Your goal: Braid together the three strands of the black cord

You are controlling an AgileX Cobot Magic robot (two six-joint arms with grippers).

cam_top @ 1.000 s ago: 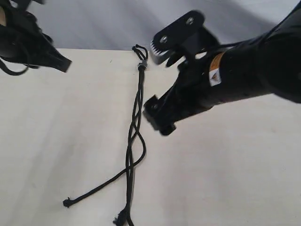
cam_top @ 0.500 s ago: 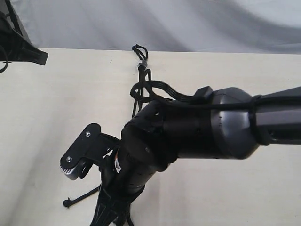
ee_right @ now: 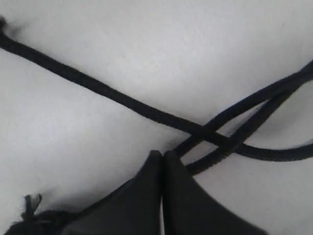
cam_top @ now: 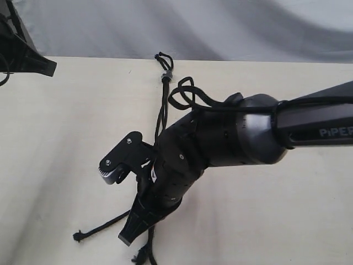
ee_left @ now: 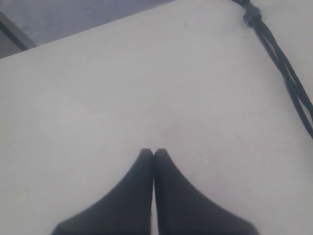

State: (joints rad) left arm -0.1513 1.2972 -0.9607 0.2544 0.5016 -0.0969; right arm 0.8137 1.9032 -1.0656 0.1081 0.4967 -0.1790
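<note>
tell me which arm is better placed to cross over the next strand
Right. The right gripper is shut, low among the three strands, tips beside their crossing. The left gripper is shut over bare table, apart from the black cord.

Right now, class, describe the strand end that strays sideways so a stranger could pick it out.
On the pale table, a black cord runs from the far edge towards the near one. Near its near end one strand angles off left in the exterior view, ending in a small frayed knot. The other ends lie bunched at the near edge; this one lies alone.
</note>
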